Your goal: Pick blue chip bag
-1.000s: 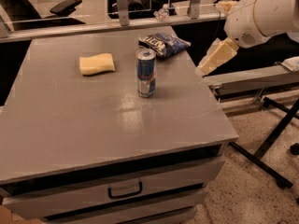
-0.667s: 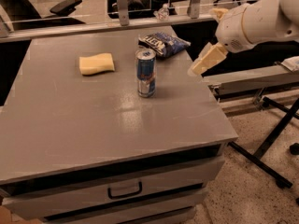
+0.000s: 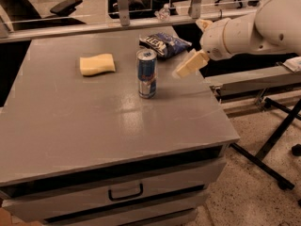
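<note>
High front view, gripper (image 3: 187, 66) upper right

The gripper (image 3: 182, 71) is being held above the right edge of the table (image 3: 94, 126), near the blue chip bag (image 3: 164, 44) and the drink can (image 3: 146, 73).

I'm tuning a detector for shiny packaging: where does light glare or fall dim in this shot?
Camera view: a pale sheen lies on the table just in front of the can; the chip bag shows small glossy highlights; the claw, hovering just right of the can in frame, is brightly lit; behind the table it is dim.
</note>
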Robot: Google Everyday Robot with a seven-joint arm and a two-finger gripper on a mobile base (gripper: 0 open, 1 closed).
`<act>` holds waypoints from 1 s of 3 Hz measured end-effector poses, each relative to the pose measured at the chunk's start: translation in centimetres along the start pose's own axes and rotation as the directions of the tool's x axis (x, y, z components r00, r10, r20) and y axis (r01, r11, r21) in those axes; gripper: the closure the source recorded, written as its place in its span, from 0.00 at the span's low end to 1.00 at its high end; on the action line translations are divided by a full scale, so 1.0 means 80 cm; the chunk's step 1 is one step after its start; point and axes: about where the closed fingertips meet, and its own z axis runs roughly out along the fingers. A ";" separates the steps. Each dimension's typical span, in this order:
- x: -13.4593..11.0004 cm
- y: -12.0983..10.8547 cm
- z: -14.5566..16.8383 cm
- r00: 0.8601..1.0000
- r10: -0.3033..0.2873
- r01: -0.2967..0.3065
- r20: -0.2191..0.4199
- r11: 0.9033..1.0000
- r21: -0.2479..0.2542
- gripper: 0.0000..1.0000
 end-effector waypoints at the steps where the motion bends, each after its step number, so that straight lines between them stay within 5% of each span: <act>1: -0.002 0.000 0.035 0.999 0.023 -0.022 0.040 1.000 -0.015 0.00; 3: 0.001 -0.018 0.091 0.993 0.086 -0.086 0.079 0.996 -0.002 0.00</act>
